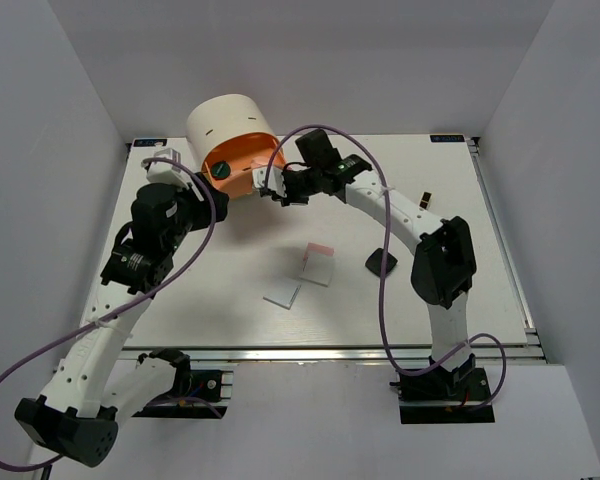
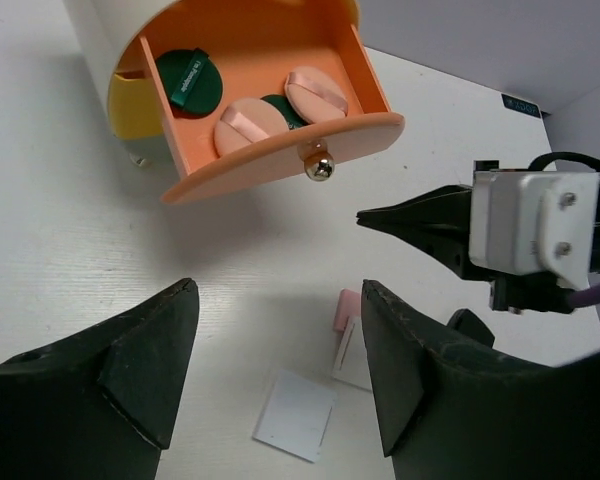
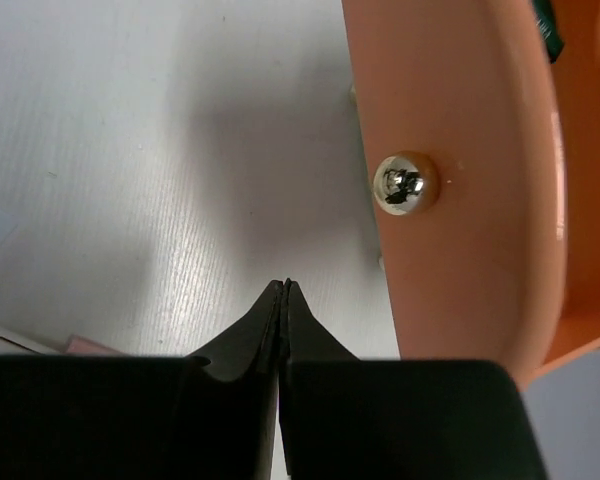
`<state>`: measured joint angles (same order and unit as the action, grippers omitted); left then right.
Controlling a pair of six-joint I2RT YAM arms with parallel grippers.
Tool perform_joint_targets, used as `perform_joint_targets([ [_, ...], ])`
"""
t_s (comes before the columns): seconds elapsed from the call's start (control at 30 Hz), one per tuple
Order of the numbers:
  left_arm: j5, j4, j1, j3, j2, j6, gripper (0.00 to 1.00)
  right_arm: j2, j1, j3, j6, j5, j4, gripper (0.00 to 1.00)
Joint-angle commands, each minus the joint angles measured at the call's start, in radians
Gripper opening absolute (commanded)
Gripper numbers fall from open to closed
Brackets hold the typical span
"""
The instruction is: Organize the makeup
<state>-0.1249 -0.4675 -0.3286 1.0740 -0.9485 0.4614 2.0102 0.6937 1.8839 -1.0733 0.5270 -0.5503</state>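
The orange drawer [image 2: 280, 165] of the cream cylinder [image 1: 230, 122] stands pulled out. In it lie two dark green discs [image 2: 188, 80] and two coppery-pink discs [image 2: 245, 125]. On the table lie a white square [image 2: 295, 415], a second white square [image 1: 318, 270] overlapping a pink square [image 2: 346, 308], a black compact [image 1: 381, 263] and a black-gold stick [image 1: 426, 200]. My left gripper [image 2: 280, 290] is open and empty, above the table in front of the drawer. My right gripper [image 3: 283, 287] is shut and empty, just beside the drawer's silver knob [image 3: 405, 183], not touching it.
The cylinder stands at the back left of the white table [image 1: 230, 300]. Its yellow drawer front [image 2: 130, 105] shows behind the orange one. Grey walls close in the sides and back. A metal rail [image 1: 330, 350] runs along the near edge.
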Motion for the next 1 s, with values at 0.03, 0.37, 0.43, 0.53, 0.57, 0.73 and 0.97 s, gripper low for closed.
perform_joint_targets([
  [0.03, -0.024, 0.007, 0.007, -0.055, 0.042, 0.036, 0.76, 0.041, 0.015, 0.06, -0.004, -0.104, 0.039, 0.0],
  [0.37, -0.094, -0.014, 0.007, -0.158, 0.073, 0.081, 0.24, 0.16, 0.026, 0.169, 0.078, -0.177, 0.171, 0.0],
  [0.43, -0.087, -0.007, 0.007, -0.177, 0.073, 0.098, 0.17, 0.171, 0.029, 0.17, 0.091, -0.185, 0.211, 0.0],
  [0.53, -0.058, 0.02, 0.007, -0.221, 0.076, 0.14, 0.16, 0.185, 0.029, 0.178, 0.116, -0.197, 0.257, 0.0],
  [0.57, -0.052, 0.029, 0.007, -0.245, 0.077, 0.161, 0.15, 0.185, 0.03, 0.178, 0.121, -0.199, 0.266, 0.0],
  [0.73, -0.024, 0.093, 0.007, -0.307, 0.077, 0.213, 0.14, 0.19, 0.03, 0.179, 0.151, -0.206, 0.335, 0.0],
  [0.97, 0.014, 0.176, 0.007, -0.368, 0.06, 0.278, 0.13, 0.209, 0.035, 0.199, 0.184, -0.219, 0.412, 0.0],
])
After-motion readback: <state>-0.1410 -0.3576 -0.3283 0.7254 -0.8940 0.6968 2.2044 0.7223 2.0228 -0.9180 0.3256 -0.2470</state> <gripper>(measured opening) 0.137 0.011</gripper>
